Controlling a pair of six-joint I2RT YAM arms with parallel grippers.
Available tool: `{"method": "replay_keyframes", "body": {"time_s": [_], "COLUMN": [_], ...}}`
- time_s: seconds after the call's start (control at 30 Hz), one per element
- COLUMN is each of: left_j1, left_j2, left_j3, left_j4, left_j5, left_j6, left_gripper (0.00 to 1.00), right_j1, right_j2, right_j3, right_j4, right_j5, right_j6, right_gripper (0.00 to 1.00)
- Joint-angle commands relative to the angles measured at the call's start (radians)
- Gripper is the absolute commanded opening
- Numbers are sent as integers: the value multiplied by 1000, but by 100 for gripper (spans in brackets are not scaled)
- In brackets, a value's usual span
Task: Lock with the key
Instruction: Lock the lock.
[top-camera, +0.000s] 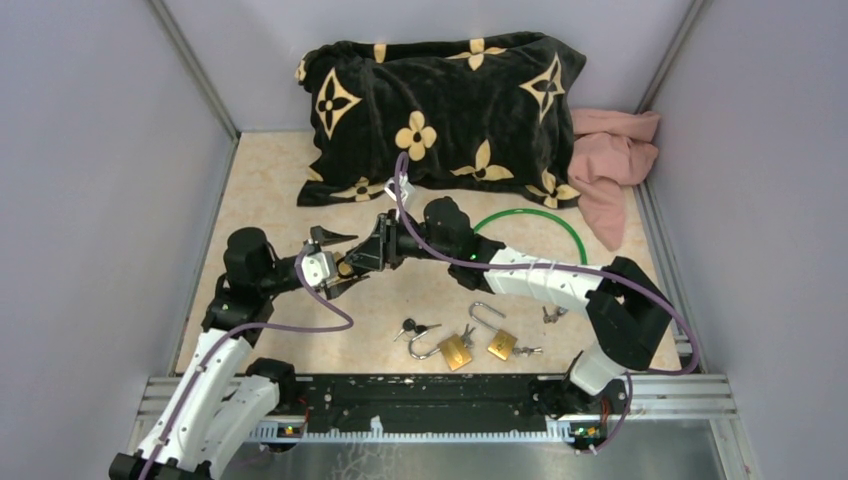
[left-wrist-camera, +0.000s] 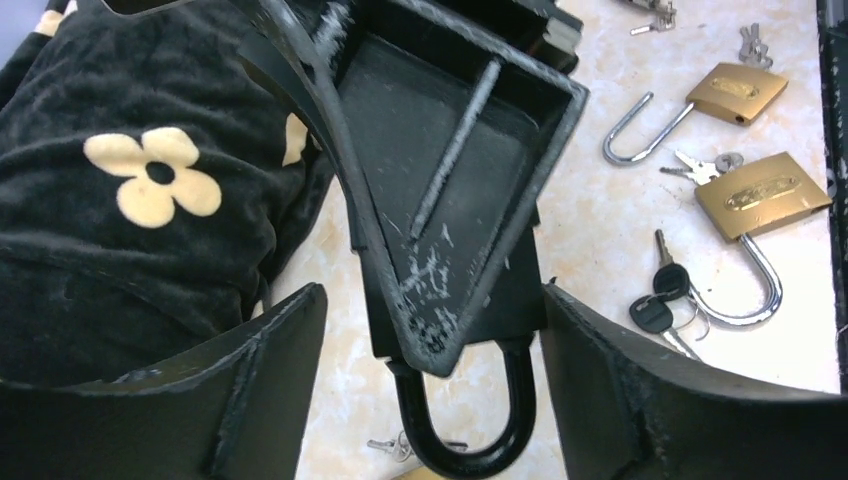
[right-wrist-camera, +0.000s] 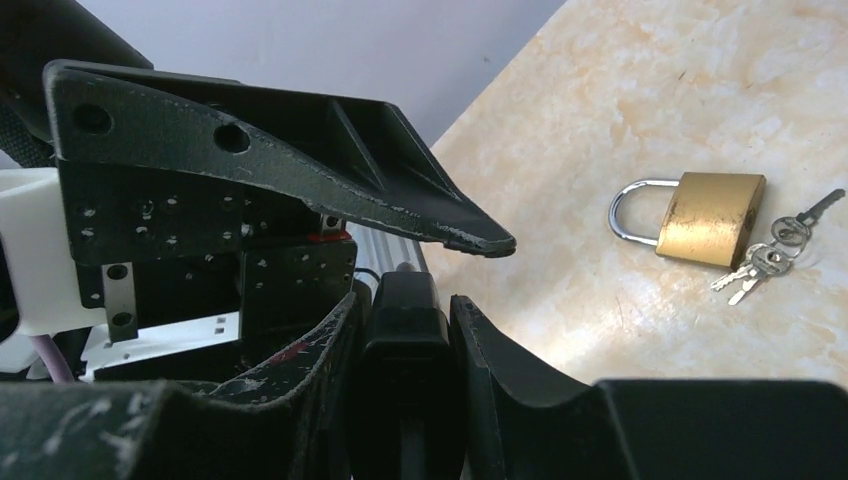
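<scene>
Nearest me, two open brass padlocks (top-camera: 455, 350) and black-headed keys (top-camera: 415, 328) are lying on the table (top-camera: 280, 190). Farther left, my right claw (right-wrist-camera: 405, 300) is gripping a black padlock (right-wrist-camera: 404, 345), and my left claw (left-wrist-camera: 430, 310) is standing spread wide either side of it. Only my left wrist camera is showing its shackle (left-wrist-camera: 465, 455) hanging down. The pillow (top-camera: 440, 100) is lying farthest.

At 6 o'clock the right gripper (right-wrist-camera: 405, 312) pinches a black padlock (right-wrist-camera: 403, 345) between its two scuffed fingers. The left gripper's finger (right-wrist-camera: 300, 170) juts in from 9 o'clock, its chipped tip just above the lock. At 3 o'clock a brass padlock (right-wrist-camera: 710, 218) lies on the marbled table (right-wrist-camera: 620, 90), shackle toward 9 o'clock, keys (right-wrist-camera: 775, 255) touching its body.
</scene>
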Motion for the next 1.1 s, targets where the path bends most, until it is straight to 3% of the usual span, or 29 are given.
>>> {"method": "replay_keyframes", "body": {"time_s": [0.0, 0.3, 0.37, 0.5, 0.6, 0.63, 0.67, 0.73, 0.77, 0.93, 1.07], "left_j1": [-17, -36, -39, -40, -40, -40, -40, -39, -39, -40, -40], "left_j2": [-8, -6, -7, -16, -30, -31, -31, -33, -35, -56, -60], "left_j3": [13, -4, -3, -2, 7, 11, 12, 15, 16, 9, 7], "left_j4": [102, 158, 162, 158, 138, 123, 107, 70, 40, -66, -115], "left_j5": [9, 4, -6, -35, -42, -51, -63, -88, -96, -106, -100], "left_j6": [-100, -97, -85, -63, -39, -28, -13, 18, 36, 142, 211], "left_gripper": [76, 68, 56, 3, 0, 0, 0, 0, 0, 0, 0], "right_j1": [26, 41, 41, 41, 34, 26, 13, -27, -52, -143, -146], "right_j2": [-53, -26, -19, -19, -16, -17, -24, -44, -60, -171, -197], "right_j3": [55, 83, 84, 88, 105, 102, 96, 72, 55, -32, 30], "right_j4": [128, 155, 167, 154, 98, 85, 75, 51, 31, -57, -290], "right_j5": [6, -3, -9, -18, -63, -88, -120, -203, -232, -352, -299], "right_j6": [5, 22, 30, 27, -6, -18, -27, -45, -54, -134, -285], "right_gripper": [0, 0, 0, 0, 0, 9, 28, 81, 96, 98, 98]}}
